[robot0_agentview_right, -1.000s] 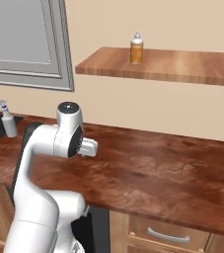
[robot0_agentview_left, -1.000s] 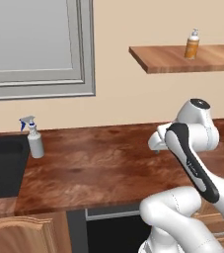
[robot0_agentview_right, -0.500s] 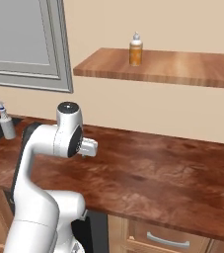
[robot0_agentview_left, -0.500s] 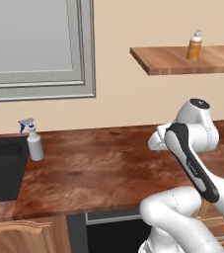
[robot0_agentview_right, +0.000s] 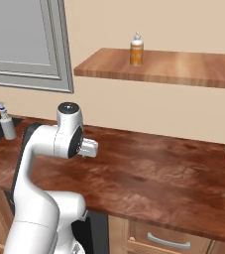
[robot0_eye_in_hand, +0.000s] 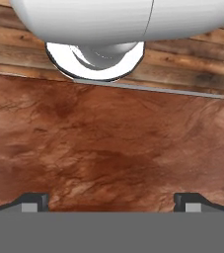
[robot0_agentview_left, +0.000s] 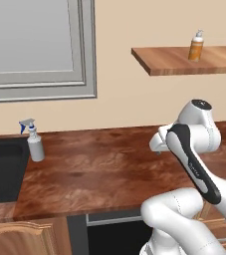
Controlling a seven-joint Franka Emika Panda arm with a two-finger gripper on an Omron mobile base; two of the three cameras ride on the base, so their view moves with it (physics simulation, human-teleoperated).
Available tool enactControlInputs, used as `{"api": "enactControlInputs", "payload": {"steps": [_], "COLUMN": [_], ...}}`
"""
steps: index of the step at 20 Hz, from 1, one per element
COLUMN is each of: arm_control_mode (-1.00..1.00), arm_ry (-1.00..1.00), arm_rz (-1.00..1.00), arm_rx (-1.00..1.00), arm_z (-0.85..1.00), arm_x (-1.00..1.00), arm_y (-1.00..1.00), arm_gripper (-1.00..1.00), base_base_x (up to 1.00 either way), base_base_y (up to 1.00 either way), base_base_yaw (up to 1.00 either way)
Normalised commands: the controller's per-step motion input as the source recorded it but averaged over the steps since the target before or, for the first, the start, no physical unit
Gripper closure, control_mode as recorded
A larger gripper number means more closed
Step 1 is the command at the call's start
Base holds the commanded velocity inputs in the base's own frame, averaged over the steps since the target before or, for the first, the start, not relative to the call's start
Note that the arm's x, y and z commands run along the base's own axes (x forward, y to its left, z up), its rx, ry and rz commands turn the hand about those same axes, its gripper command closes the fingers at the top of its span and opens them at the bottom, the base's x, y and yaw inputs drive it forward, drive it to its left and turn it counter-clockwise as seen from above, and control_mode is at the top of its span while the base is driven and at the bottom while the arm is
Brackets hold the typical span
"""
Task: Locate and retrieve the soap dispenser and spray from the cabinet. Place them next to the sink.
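Reddish-brown tabletop [robot0_agentview_left: 109, 169], bare across its middle. Spray [robot0_agentview_left: 33, 142] upright at tabletop's left end, just beside sink [robot0_agentview_left: 0, 167]; blue trigger on top, grey body below. Same spray [robot0_agentview_right: 4, 121] at far left in right base view, beside the sink. Sink black, only its near corner in frame; basin detail too cropped to tell.

Soap [robot0_agentview_left: 196, 46] upright on shelf [robot0_agentview_left: 184, 62], high on the wall, right of window [robot0_agentview_left: 35, 45]. Amber body, white pump top. In right base view, soap [robot0_agentview_right: 137, 48] about midway between shelf's [robot0_agentview_right: 183, 69] back and front edges, left of shelf centre. Well apart from spray and sink.

Arm folded above tabletop, elbow raised, wrist turned down toward the surface. Gripper [robot0_eye_in_hand: 111, 200] released: fingertips [robot0_eye_in_hand: 32, 200] at opposite sides of hand view, spread wide, nothing between them. Wood grain of tabletop directly beneath gripper; tabletop front edge and the robot's base near top of hand view. Gripper apart from both bottles, well below shelf.

Light-oak cupboard door [robot0_agentview_left: 20, 239] under tabletop at lower left; drawer [robot0_agentview_right: 168, 240] with metal handle at lower right.
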Motion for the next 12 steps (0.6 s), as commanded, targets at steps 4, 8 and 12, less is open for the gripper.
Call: {"api": "enactControlInputs", "payload": {"steps": [4, 8, 12], "arm_control_mode": [1.00, -1.00, -1.00], "arm_ry": [0.00, -0.08, -0.17], "arm_rz": [0.00, -0.04, -0.05], "arm_rx": [0.00, 0.00, -0.03], "arm_z": [0.00, 0.15, 0.58], "arm_x": [0.00, -0.14, -0.10], "arm_y": [0.00, -0.09, -0.08], "arm_gripper": [-1.00, -1.00, -1.00], "base_base_x": [0.00, 0.00, 0.00], "base_base_y": [0.00, 0.00, 0.00], "base_base_yaw": [0.00, 0.00, 0.00]}}
